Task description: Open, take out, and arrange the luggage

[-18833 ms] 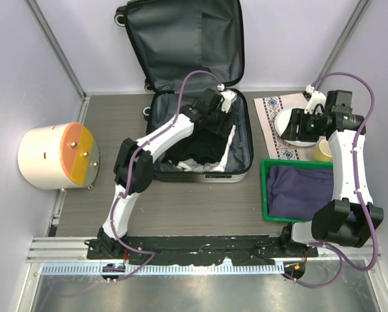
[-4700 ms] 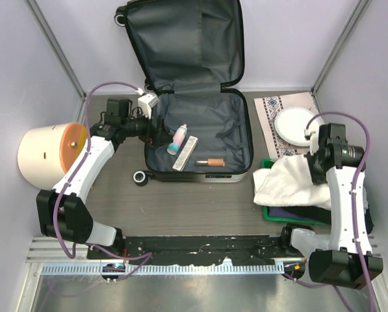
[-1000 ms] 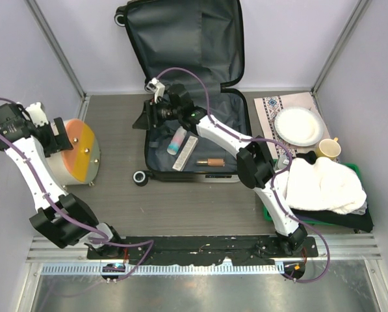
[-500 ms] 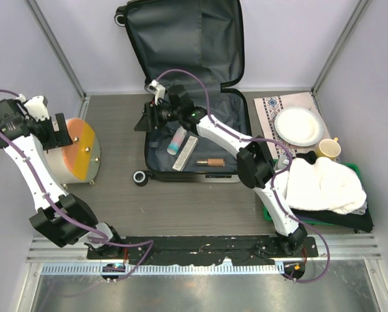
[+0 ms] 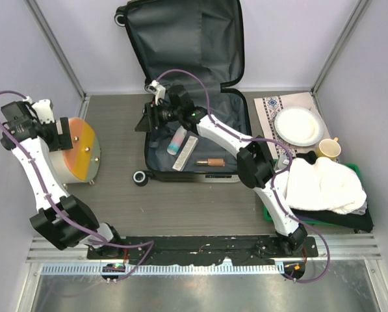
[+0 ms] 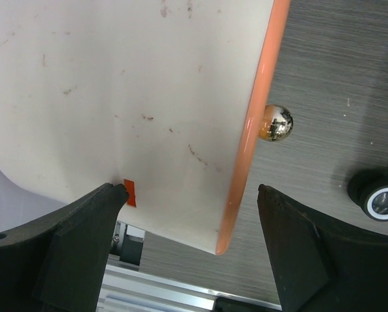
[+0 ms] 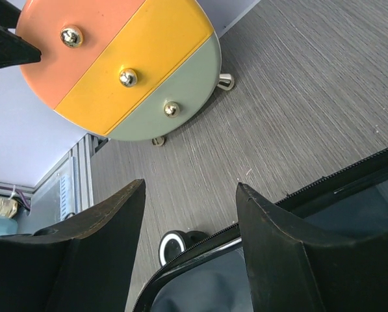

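Fingers [image 6: 77, 234] of left gripper [image 6: 190, 192]: spread wide, pinching nothing, one either side of the orange rim of the bin [image 6: 116, 97], with no visible contact. From above, at 9 o'clock on the table [image 5: 181, 195], tips hard to pick out against the bin's coloured lid.

Fingers [image 7: 278, 240] of right gripper [image 7: 190, 188]: likewise spread, holding nothing, poised at the 9 o'clock wall of the luggage [image 5: 236, 130]. Cannot tell whether touching that wall.

Luggage at 12 o'clock, open: base flat on the table, lid upright against the back wall, grey lining facing the camera, outer shell out of sight. Inside the base, near its 6 o'clock side: small bottle [image 5: 178, 138], pale flat bar [image 5: 186, 154], little brown tube [image 5: 213, 161]. Labels too small to read. One black wheel [image 5: 140, 178] at the 7 o'clock corner.

At 4 o'clock, heap of white cloth [image 5: 323, 185] over dark cloth, covering most of whatever lies beneath. At 2 o'clock, white plate [image 5: 299, 125], with yellow cup [image 5: 323, 150] just beside.
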